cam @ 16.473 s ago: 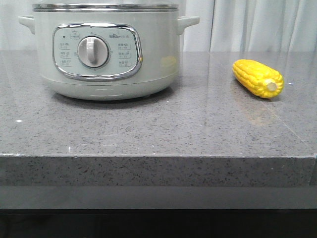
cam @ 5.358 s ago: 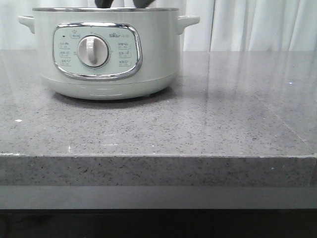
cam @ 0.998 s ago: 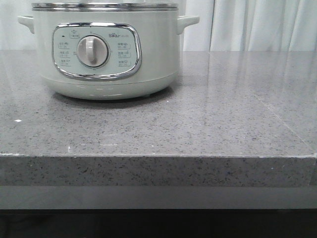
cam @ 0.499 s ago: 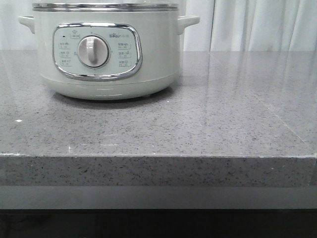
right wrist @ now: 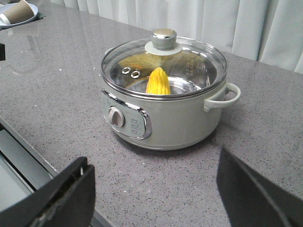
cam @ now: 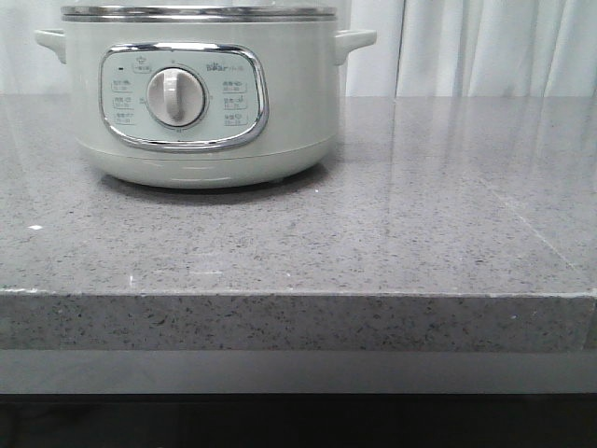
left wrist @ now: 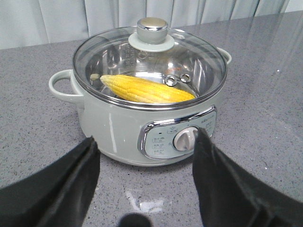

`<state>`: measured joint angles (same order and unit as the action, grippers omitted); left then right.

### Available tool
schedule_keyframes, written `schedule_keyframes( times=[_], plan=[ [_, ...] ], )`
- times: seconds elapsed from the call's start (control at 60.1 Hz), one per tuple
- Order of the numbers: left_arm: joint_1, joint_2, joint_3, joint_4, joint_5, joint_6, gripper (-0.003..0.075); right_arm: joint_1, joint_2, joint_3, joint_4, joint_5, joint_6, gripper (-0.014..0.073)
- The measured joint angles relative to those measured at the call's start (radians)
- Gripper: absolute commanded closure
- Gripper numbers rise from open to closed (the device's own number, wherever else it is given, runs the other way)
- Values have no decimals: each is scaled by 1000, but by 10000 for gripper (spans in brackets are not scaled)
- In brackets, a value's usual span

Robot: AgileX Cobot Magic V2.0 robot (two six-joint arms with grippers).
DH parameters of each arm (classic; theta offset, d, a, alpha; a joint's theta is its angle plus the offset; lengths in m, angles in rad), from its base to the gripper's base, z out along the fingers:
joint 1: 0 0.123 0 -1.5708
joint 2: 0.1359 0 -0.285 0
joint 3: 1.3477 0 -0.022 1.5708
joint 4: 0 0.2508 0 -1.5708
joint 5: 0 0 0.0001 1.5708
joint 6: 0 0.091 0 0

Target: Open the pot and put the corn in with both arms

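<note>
A: Entry — where is the corn (left wrist: 147, 90)?

B: Inside the pot (cam: 201, 93), lying flat on the steel bottom. Both wrist views show it through the glass lid (left wrist: 189, 61), which sits closed on the chrome rim. The front view shows only the pot's outer wall, so the ear is hidden there.

A: Pot position?

B: Upright on the grey stone counter (cam: 392, 233), with white curtains (cam: 494, 47) behind it. Dial (cam: 175, 96) and control panel face the counter's front edge.

A: Left gripper (left wrist: 144, 179)?

B: Its two dark fingers are spread wide with nothing between them. It hangs in front of the pot on the panel side, apart from it.

A: Right gripper (right wrist: 154, 198)?

B: Also spread wide and holding nothing — further back from the pot than the left one. Neither gripper shows in the front view.

A: Anything else?

B: A plate (right wrist: 19, 12) with a brown roll on it, well apart from the pot at the far counter edge.
</note>
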<state>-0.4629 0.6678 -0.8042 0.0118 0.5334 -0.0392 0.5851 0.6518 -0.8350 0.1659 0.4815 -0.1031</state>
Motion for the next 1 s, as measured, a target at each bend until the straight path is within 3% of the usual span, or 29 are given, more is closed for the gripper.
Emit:
schedule_keyframes(
  times=[0.116, 0.333, 0.483, 0.998],
  plan=[
    [0, 0, 3, -2, -12, 0, 433, 0, 0, 0, 0, 2, 2, 166],
    [0, 0, 3, -2, -23, 0, 638, 0, 0, 0, 0, 2, 2, 509],
    [0, 0, 4, -4, -23, 0, 741, 0, 0, 0, 0, 2, 2, 630],
    [0, 0, 4, -4, -25, 0, 741, 0, 0, 0, 0, 9, 2, 659]
  ],
)
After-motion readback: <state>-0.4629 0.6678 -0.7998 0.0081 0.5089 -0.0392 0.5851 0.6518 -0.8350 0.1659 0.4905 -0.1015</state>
